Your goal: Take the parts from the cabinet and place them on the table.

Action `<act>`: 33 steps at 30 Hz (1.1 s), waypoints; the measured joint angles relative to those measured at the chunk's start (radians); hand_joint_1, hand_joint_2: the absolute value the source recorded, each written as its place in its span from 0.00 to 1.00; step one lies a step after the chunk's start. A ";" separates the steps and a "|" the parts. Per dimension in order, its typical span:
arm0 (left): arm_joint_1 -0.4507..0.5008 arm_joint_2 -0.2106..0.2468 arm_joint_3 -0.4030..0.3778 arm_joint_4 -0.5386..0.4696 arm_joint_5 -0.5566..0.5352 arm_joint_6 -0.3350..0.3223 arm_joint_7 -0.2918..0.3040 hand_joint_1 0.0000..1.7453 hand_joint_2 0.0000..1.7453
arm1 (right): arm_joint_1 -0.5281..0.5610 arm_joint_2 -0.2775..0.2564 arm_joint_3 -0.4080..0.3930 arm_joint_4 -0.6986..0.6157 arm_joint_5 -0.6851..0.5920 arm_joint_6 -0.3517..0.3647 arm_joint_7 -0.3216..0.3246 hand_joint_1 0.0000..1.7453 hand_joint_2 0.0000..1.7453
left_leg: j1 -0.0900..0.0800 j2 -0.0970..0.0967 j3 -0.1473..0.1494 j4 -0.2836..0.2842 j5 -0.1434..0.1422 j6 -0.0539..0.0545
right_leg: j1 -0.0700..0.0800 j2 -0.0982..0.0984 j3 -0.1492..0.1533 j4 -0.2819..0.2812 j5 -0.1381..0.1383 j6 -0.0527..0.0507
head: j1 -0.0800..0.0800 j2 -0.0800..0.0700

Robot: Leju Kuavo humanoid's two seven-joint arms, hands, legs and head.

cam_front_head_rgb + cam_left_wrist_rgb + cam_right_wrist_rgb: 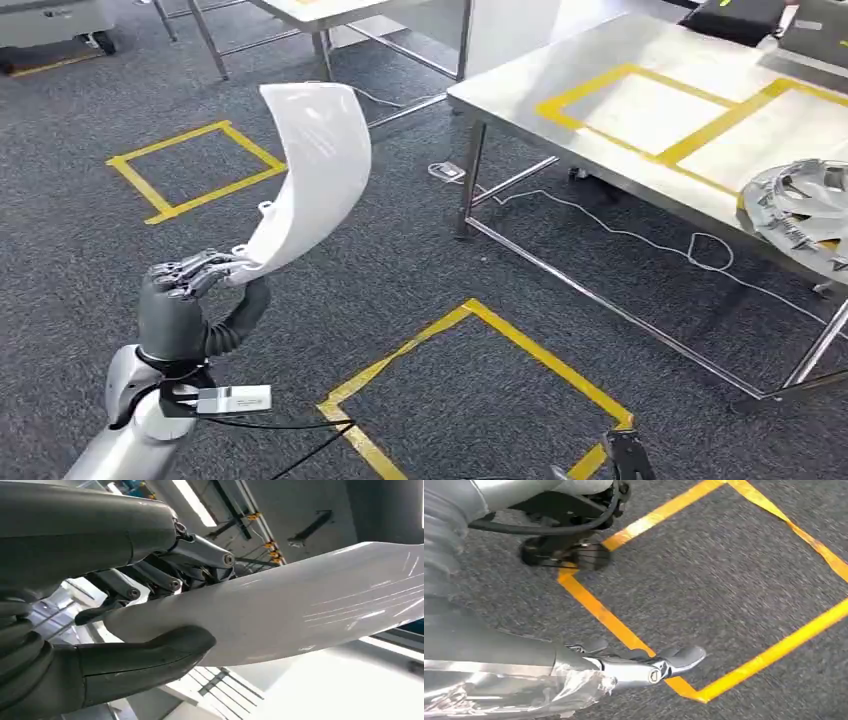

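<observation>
The left hand (190, 285) is raised at 8 o'clock, above the carpet (80, 260); a curved white panel (310, 170) is pinched by its lower end between thumb and fingers (165, 577) and rises toward 11 o'clock. The right hand (644, 665) hangs over yellow floor tape (614, 625), fingers extended, nothing held. The table (520, 95) stands at 2 o'clock, a grey wheel cover (800, 205) resting on it.

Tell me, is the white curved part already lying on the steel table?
No, the left hand holds the white curved part up over the carpet, apart from the steel table.
</observation>
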 joint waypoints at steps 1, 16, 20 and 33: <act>-0.001 0.000 -0.002 0.000 0.000 0.000 0.000 1.00 1.00 | 0.001 0.000 0.000 0.000 0.003 0.000 0.002 0.00 1.00 | -0.001 0.007 0.021 0.000 -0.016 -0.002 | 0.000 -0.009 0.016 -0.075 0.061 -0.005 | -0.001 0.000; -0.062 -0.005 -0.038 0.044 0.025 -0.024 0.020 1.00 1.00 | 0.069 -0.007 0.009 0.020 0.101 -0.040 0.156 0.00 1.00 | 0.000 -0.037 -0.189 0.170 -0.075 -0.039 | 0.004 0.058 0.212 -0.202 0.052 -0.048 | -0.008 0.000; -0.065 -0.008 -0.041 0.056 0.030 -0.026 0.020 1.00 1.00 | 0.075 -0.007 0.013 0.026 0.105 -0.044 0.169 0.00 1.00 | -0.003 -0.059 -0.186 0.009 0.131 -0.031 | 0.004 0.088 0.237 -0.212 -0.004 -0.025 | -0.009 0.000; -0.090 -0.014 -0.081 0.068 0.078 -0.079 0.002 1.00 1.00 | 0.096 -0.013 0.024 0.040 0.151 -0.012 0.307 0.00 1.00 | -0.001 0.003 0.010 0.004 -0.016 -0.018 | -0.007 -0.066 0.049 -0.178 0.139 0.015 | 0.011 0.000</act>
